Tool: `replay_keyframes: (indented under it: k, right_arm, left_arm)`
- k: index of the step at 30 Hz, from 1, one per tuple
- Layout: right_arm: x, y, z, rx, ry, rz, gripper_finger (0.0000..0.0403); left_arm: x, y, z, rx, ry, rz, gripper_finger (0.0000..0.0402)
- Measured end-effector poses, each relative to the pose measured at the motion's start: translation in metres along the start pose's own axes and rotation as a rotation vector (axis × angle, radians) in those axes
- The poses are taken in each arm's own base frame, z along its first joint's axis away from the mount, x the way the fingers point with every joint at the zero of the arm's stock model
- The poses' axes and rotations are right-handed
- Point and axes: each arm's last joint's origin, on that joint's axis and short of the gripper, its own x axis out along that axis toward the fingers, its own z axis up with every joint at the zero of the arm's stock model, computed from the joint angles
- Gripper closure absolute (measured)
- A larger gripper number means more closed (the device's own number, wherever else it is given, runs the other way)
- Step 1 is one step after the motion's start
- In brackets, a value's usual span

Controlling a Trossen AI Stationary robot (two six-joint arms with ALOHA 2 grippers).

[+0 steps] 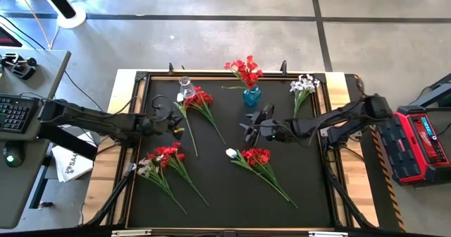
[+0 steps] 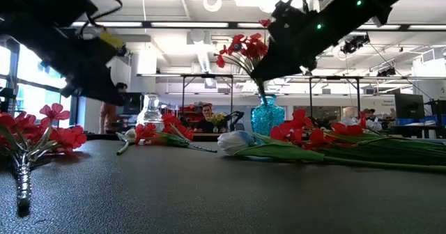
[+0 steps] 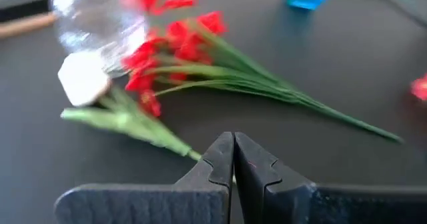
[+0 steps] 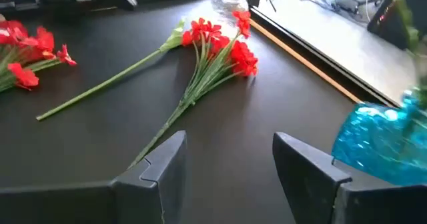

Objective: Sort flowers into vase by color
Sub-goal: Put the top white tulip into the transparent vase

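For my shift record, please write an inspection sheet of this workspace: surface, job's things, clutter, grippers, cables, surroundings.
Surface: black mat in a wooden frame.
Job's things: blue vase upright, holding red flowers; clear vase; red bunch beside it; mixed bunch; red bunch with a white bud; white sprig.
Clutter: nothing seen.
Grippers: left gripper shut, empty; right gripper open, empty, near the blue vase.
Cables: wires along both arms.
Surroundings: keyboard at the left, red case at the right.
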Motion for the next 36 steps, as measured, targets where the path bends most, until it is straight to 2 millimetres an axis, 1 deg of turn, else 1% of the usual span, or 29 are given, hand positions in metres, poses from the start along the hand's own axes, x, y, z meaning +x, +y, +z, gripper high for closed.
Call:
replay_keyframes:
  k: [3,6,8,14,17,20,25,32,36]
  right_arm:
    - [0.008,0.005,-0.005,-0.014,-0.007,0.010,0.0208]
    - [0.012,0.007,-0.008,-0.019,-0.003,0.010,0.0208]
    - [0.012,0.007,-0.009,-0.018,0.000,0.010,0.0208]
    - [0.012,0.008,-0.006,-0.011,-0.027,0.016,0.0208]
    - [0.012,0.008,-0.003,-0.012,-0.051,0.021,0.0208]
    - [0.012,0.009,-0.001,-0.023,-0.067,0.024,0.0208]
    - [0.012,0.009,-0.001,-0.019,-0.073,0.025,0.0208]
    - [0.012,0.009,-0.001,-0.016,-0.073,0.026,0.0208]
    - [0.012,0.009,-0.001,-0.013,-0.072,0.027,0.0208]
  left_arm:
    - [0.008,0.004,-0.002,-0.087,0.019,0.071,0.0392]
    - [0.014,0.009,-0.002,-0.103,0.040,0.115,0.0365]
    - [0.019,0.013,-0.001,-0.117,0.061,0.134,0.0339]
    - [0.034,0.028,0.001,-0.171,0.138,0.210,0.0242]
    - [0.042,0.034,0.001,-0.225,0.151,0.255,0.0212]
    - [0.050,0.036,0.001,-0.255,0.159,0.257,0.0204]
    - [0.062,0.036,0.003,-0.237,0.177,0.286,0.0208]
    - [0.082,0.022,0.019,-0.137,0.194,0.332,0.0217]
    - [0.093,0.019,0.020,-0.088,0.270,0.381,0.0226]
